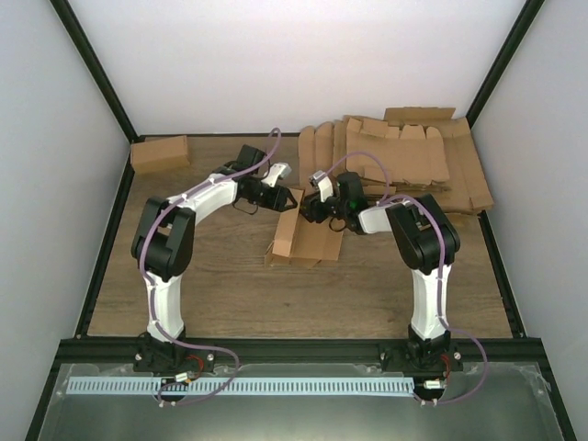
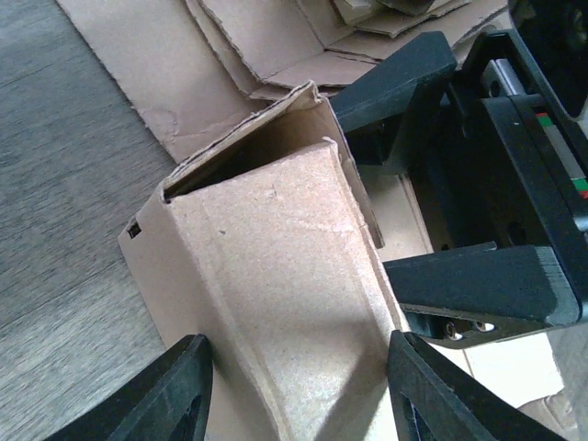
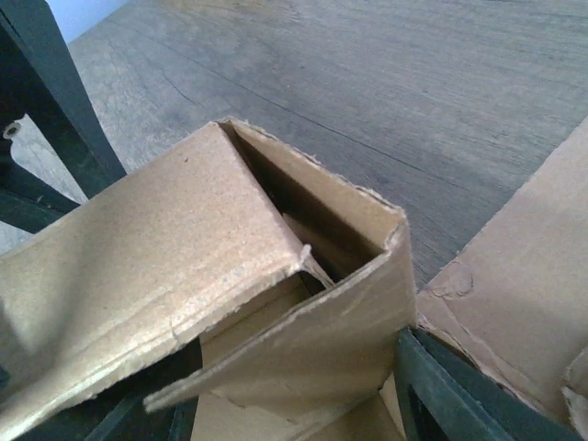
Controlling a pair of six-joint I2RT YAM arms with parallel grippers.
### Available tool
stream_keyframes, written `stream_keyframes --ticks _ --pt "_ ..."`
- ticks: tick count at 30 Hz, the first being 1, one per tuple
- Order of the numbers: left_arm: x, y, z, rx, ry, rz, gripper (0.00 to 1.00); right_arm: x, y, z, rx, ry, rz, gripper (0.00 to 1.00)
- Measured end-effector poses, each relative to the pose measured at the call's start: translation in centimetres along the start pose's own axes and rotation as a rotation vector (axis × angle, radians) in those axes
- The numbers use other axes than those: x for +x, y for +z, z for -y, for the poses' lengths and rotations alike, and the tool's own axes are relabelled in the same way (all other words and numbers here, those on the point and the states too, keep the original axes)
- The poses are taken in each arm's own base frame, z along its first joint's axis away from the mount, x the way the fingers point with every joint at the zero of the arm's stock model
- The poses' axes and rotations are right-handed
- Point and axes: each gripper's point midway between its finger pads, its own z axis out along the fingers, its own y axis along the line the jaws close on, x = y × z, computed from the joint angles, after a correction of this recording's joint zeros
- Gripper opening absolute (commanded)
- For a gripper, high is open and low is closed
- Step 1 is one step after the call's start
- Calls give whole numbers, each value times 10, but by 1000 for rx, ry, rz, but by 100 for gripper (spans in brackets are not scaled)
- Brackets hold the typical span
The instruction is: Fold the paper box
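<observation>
The left gripper (image 2: 294,377) clasped the half-folded plain brown cardboard paper box (image 1: 303,241); the right gripper (image 2: 366,188) straddled its wall, its grip impossible to tell.

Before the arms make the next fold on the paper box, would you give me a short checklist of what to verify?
1. The paper box lies between both arms: ok.
2. The left fingers flank one end of the box: ok; firm hold: cannot tell.
3. The right fingers reach the box from the opposite side: ok; firm hold: cannot tell.
4. Box squared up: not ok; its walls lean and the end gapes open.
5. The heap of flat cardboard sheets clear of the box: cannot tell; it lies close behind.
6. The small carton in the far left corner is out of the way: ok.
</observation>
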Motion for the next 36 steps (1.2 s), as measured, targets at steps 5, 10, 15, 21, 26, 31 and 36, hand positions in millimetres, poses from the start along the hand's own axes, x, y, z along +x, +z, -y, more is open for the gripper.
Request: stream_keyframes --ticks 5,10,15,21,26,31,36 --pt "-2 3 1 40 -9 -17 50 -1 -1 0 -14 22 3 54" --pt "-1 3 2 80 -14 -34 49 1 -3 -1 -12 36 9 44" --pt "6 4 11 135 -19 -48 46 17 -16 -25 -10 60 1 21" --pt "25 1 19 175 -29 -49 46 29 -21 -49 66 82 -15 14" --pt "52 -6 35 199 -58 -65 46 43 -38 -79 139 64 -20 14" --pt "67 -6 48 233 -67 -84 46 53 -57 -107 156 66 -4 23" --pt "73 -4 57 250 -56 -98 46 63 -72 -122 121 91 -7 44"
